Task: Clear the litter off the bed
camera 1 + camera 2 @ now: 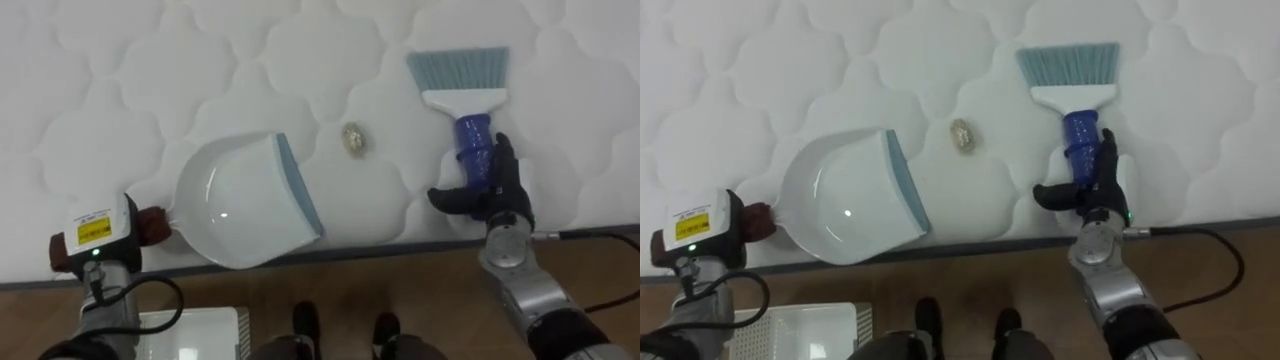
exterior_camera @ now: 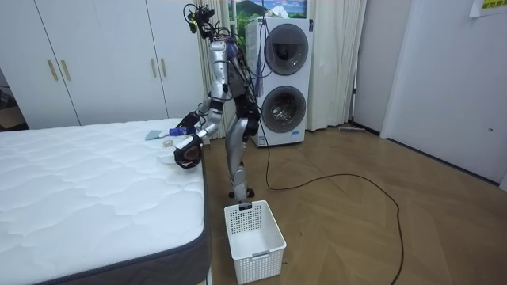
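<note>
Has open right hand (image 1: 490, 192) round brush (image 1: 462, 98) on bed (image 1: 100, 80); dustpan (image 1: 240, 200) and crumpled scrap (image 1: 354, 139) on bed, left hand (image 1: 150, 225) shut on the dustpan's handle. In room view, basket (image 2: 261, 257) beside bed.

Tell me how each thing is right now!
dustpan, empty, lying on the mattress
brush, flat, handle inside open right hand
scrap, loose between them, not swept up
left hand, at the dustpan's handle
basket, empty on the floor

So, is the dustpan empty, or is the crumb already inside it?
Empty. The dustpan shows a bare white inside; the crumb lies on the mattress outside its lip, between it and the brush.
</note>
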`<state>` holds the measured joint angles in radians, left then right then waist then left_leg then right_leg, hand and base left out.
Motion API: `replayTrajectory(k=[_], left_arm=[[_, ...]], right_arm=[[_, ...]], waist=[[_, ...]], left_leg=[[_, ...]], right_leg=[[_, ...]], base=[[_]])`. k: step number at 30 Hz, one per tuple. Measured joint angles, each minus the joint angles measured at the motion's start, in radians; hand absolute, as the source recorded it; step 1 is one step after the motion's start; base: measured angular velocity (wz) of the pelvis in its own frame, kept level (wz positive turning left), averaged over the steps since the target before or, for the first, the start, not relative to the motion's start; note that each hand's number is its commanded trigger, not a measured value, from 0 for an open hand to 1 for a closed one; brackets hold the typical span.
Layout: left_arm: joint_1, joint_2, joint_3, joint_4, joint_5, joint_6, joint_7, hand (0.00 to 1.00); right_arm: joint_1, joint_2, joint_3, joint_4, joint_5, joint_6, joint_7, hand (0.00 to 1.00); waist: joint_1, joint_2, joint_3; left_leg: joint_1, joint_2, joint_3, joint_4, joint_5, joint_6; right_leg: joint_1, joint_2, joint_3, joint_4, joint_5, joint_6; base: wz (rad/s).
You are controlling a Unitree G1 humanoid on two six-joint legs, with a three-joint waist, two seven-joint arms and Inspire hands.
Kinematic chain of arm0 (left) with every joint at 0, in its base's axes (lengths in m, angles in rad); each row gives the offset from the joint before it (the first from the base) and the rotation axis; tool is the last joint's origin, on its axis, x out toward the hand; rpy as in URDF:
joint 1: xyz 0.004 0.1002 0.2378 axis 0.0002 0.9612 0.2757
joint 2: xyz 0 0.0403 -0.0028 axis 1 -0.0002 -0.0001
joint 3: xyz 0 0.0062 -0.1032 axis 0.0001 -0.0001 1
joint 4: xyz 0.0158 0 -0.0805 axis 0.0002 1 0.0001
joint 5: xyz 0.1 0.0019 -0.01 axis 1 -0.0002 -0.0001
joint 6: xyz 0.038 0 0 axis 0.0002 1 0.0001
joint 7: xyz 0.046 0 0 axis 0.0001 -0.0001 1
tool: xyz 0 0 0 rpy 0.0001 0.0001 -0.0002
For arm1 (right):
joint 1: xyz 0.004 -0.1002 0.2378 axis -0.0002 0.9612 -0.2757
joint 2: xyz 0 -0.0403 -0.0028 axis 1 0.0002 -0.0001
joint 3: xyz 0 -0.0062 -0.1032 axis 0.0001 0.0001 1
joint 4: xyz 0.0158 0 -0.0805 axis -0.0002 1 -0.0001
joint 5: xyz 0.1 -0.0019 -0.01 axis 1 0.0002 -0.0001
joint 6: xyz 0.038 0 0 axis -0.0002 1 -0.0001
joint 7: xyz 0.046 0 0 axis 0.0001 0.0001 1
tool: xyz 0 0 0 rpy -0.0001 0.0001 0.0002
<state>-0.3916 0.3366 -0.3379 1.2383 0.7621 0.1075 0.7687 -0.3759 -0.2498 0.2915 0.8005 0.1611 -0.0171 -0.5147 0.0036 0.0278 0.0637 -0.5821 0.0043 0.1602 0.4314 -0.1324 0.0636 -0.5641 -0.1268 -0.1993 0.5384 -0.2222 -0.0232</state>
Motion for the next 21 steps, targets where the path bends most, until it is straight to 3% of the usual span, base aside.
replayTrajectory(k=[7,17,18,19,20,21], left_arm=[[-0.013,0.000,-0.001,-0.003,0.035,0.001,-0.002,1.00],[-0.017,0.001,-0.021,-0.002,0.035,0.002,-0.015,1.00],[-0.017,0.002,-0.021,-0.002,0.035,0.002,-0.015,1.00],[-0.017,0.002,-0.021,-0.002,0.035,0.002,-0.015,1.00],[-0.017,0.002,-0.021,-0.002,0.035,0.002,-0.015,1.00],[-0.017,0.003,-0.021,-0.002,0.036,0.002,-0.015,1.00]], right_arm=[[-0.028,-0.008,0.000,0.064,0.000,-0.006,0.022,0.00],[-0.071,-0.018,0.001,0.148,0.020,-0.015,0.066,0.02],[-0.073,-0.021,0.001,0.150,0.020,-0.015,0.073,0.05],[-0.074,-0.024,0.001,0.155,0.017,-0.016,0.080,0.17],[-0.075,-0.025,0.001,0.157,0.014,-0.017,0.083,0.30],[-0.075,-0.027,0.001,0.161,0.007,-0.017,0.083,0.49]], waist=[[0.000,0.009,0.0054],[0.004,0.012,0.0067],[0.004,0.012,0.0066],[0.004,0.012,0.0065],[0.004,0.012,0.0065],[0.004,0.012,0.0065]], left_leg=[[-0.001,0.001,-0.007,0.019,-0.006,0.007],[-0.001,0.000,-0.009,0.035,-0.008,0.008],[-0.001,0.000,-0.009,0.036,-0.008,0.008],[-0.001,0.000,-0.009,0.036,-0.008,0.008],[-0.001,-0.001,-0.009,0.036,-0.008,0.008],[-0.001,-0.001,-0.010,0.037,-0.008,0.009]], right_leg=[[0.009,-0.001,-0.007,0.006,0.001,0.001],[0.010,-0.005,-0.009,0.014,0.000,0.002],[0.010,-0.005,-0.008,0.014,-0.001,0.003],[0.010,-0.005,-0.008,0.015,-0.001,0.003],[0.010,-0.005,-0.008,0.016,-0.001,0.003],[0.010,-0.006,-0.009,0.017,-0.002,0.004]], base=[[0.02],[0.01],[0.00],[0.00],[0.00],[0.00]])
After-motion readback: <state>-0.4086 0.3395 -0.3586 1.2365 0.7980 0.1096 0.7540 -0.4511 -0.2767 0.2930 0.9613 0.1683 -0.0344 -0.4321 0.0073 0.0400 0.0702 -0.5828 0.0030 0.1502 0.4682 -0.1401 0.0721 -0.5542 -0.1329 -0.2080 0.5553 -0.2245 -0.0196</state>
